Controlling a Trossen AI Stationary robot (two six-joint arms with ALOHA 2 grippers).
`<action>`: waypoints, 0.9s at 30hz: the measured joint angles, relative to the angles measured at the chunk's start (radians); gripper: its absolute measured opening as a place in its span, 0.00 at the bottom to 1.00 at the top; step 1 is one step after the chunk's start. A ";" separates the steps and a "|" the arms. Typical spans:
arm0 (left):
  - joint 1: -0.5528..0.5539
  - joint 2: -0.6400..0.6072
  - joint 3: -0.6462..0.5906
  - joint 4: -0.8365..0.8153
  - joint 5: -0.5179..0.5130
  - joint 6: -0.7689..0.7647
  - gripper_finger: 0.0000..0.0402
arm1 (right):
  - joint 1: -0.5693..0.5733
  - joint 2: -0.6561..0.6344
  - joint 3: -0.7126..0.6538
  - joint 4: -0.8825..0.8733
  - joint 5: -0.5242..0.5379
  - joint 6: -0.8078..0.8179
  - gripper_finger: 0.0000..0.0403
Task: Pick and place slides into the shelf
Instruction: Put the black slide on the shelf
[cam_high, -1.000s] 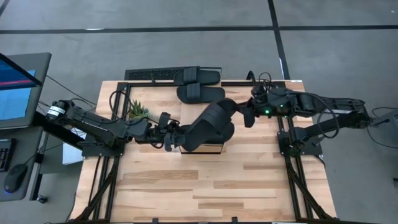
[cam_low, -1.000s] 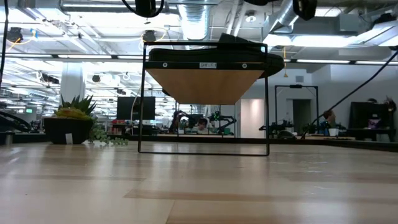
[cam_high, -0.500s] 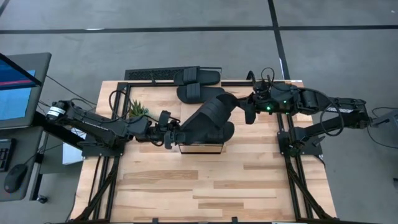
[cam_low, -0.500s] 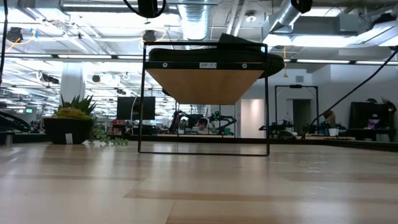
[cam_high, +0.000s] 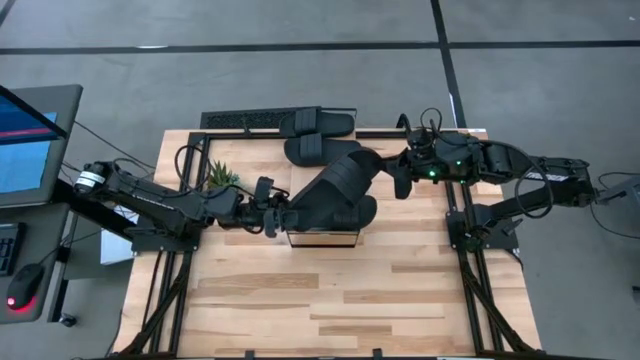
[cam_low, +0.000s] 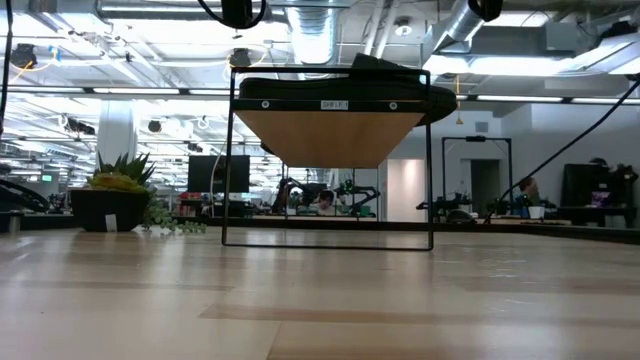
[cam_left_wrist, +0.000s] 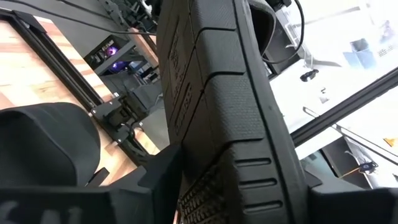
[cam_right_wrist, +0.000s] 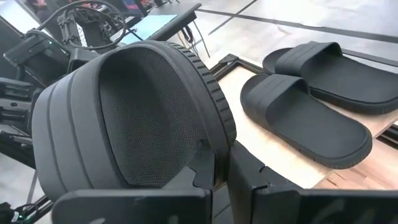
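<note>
One black slide (cam_high: 335, 195) hangs slanted over the shelf (cam_high: 325, 238), held by my right gripper. My left gripper (cam_high: 277, 220) is still closing on its left end, and my right gripper (cam_high: 397, 180) is shut on its right end. A second slide (cam_high: 364, 211) lies on the shelf's wood top beneath it. In the low view the shelf (cam_low: 330, 135) stands on thin black legs with that slide (cam_low: 340, 88) on top. Two more slides (cam_high: 322, 123) (cam_high: 318, 150) lie sole down at the table's far edge, and they also show in the right wrist view (cam_right_wrist: 305, 118). My left gripper has the slide's left end (cam_left_wrist: 211, 168) between its two fingers (cam_left_wrist: 158, 180), coming level from the table's left; the treaded underside faces the wrist camera. My right gripper pinches the ridged rim of the sole (cam_right_wrist: 217, 134) at the slide's right end between its fingers (cam_right_wrist: 202, 171), coming from the table's right. The slide is lifted clear and tilted on edge.
A small potted plant (cam_high: 220, 178) stands by the left arm, near the table's left side; it also shows in the low view (cam_low: 112, 195). A black metal frame (cam_high: 190, 200) runs around the table's edges. The near half of the wooden table (cam_high: 330, 300) is bare.
My right gripper has moved a little toward the far edge, carrying the slide's right end with it, so the slide has swung slightly while its left end stayed between my left gripper's fingers. For the last half second only my left gripper has moved, and it is still closing.
</note>
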 joint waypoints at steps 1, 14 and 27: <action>0.000 0.000 0.000 -0.002 0.000 -0.004 0.42 | 0.000 0.000 0.000 0.000 0.000 0.000 0.02; 0.005 0.000 0.000 -0.057 -0.034 0.016 0.10 | 0.001 0.000 0.000 0.002 -0.003 0.000 0.02; 0.010 0.000 0.001 -0.047 -0.014 0.024 0.10 | 0.001 0.001 -0.001 0.018 0.018 -0.033 0.51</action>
